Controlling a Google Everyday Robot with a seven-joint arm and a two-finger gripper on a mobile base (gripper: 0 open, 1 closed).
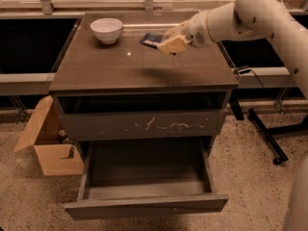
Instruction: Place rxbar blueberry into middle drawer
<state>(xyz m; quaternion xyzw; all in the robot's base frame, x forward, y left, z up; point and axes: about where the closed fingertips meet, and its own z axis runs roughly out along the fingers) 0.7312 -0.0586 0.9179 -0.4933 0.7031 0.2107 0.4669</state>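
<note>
gripper (164, 43) over the cabinet top (120, 66) at its 1 o'clock, clamped on the rxbar blueberry (149, 40), which is held clear of the surface. white bowl (106, 30) at 11 o'clock. middle drawer (144, 205) stands pulled open at 6 o'clock, below the scratched front (144, 124).

There were one bowl (106, 30), one cardboard box (52, 154), one cabinet (130, 64) with two drawers (144, 126) (147, 208), and one gripper (169, 45) above it holding one snack bar (149, 40).
</note>
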